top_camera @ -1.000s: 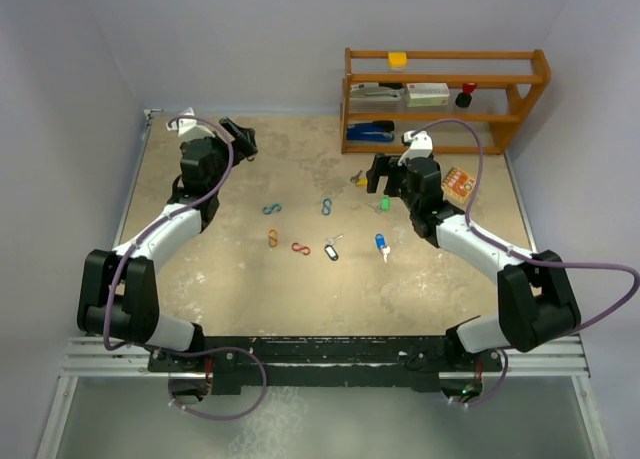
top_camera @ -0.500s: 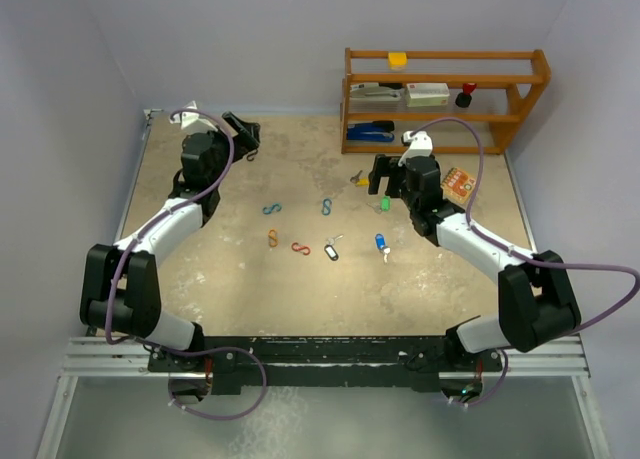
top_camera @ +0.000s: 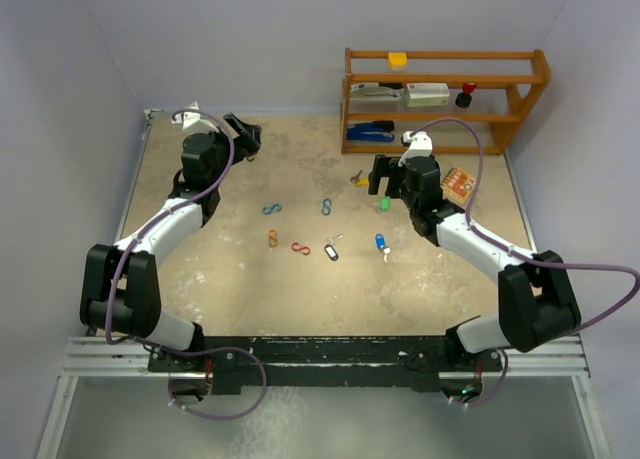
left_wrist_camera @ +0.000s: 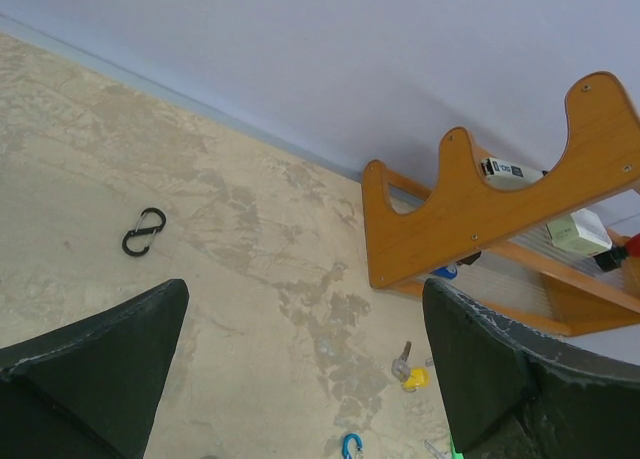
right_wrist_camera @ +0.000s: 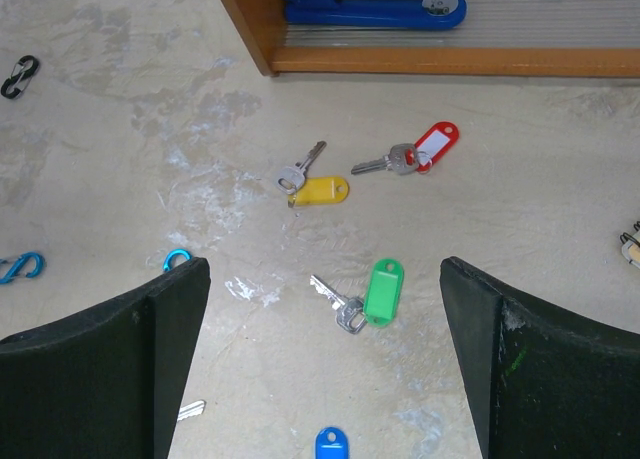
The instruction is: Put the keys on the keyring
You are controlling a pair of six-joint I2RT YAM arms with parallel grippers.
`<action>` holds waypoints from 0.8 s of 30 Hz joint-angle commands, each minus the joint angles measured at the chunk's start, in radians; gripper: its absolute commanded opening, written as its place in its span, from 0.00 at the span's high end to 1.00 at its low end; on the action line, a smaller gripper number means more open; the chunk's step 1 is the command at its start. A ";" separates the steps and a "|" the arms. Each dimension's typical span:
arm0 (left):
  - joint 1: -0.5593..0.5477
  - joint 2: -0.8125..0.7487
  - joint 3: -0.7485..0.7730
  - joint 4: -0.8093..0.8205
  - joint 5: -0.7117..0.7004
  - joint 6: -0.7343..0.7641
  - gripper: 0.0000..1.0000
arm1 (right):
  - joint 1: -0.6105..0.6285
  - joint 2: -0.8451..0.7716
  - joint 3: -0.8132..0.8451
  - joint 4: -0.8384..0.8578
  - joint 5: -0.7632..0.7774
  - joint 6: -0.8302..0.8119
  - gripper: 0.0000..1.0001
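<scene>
Just now our left arm has shifted its tool [left_wrist_camera: 305, 304] slightly to the right over the far left of the table [top_camera: 220, 269], and over the last half second it has all but stopped. Its fingers stand wide apart with nothing between them, and a black clip [left_wrist_camera: 144, 231] lies alone on the table ahead. Our right tool [right_wrist_camera: 322, 279] has barely shifted. It hangs just as wide open and empty above the green key [right_wrist_camera: 365, 297]. The yellow key [right_wrist_camera: 312, 186] and red key [right_wrist_camera: 410, 156] lie farther off by the shelf [right_wrist_camera: 450, 61], and the blue key [top_camera: 381, 244] and black key [top_camera: 331, 249] lie nearer. We judge no key is threaded yet, and both arms are merely lining up for a first grasp.
</scene>
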 commanded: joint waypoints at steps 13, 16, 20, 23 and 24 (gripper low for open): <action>0.003 -0.039 0.038 0.011 0.018 0.014 0.03 | -0.001 -0.046 0.052 -0.010 0.012 -0.004 0.00; 0.004 -0.039 0.043 0.011 0.019 0.014 0.02 | -0.001 -0.051 0.053 -0.018 0.012 -0.006 0.00; 0.003 -0.038 0.037 0.007 0.000 0.008 0.02 | -0.001 -0.061 0.043 -0.019 0.018 -0.005 0.00; 0.003 -0.038 0.020 0.038 0.014 -0.001 0.02 | -0.001 -0.065 0.040 -0.015 0.020 -0.005 0.00; 0.003 -0.038 0.022 0.033 0.012 -0.001 0.02 | -0.001 -0.065 0.041 -0.018 0.020 -0.003 0.00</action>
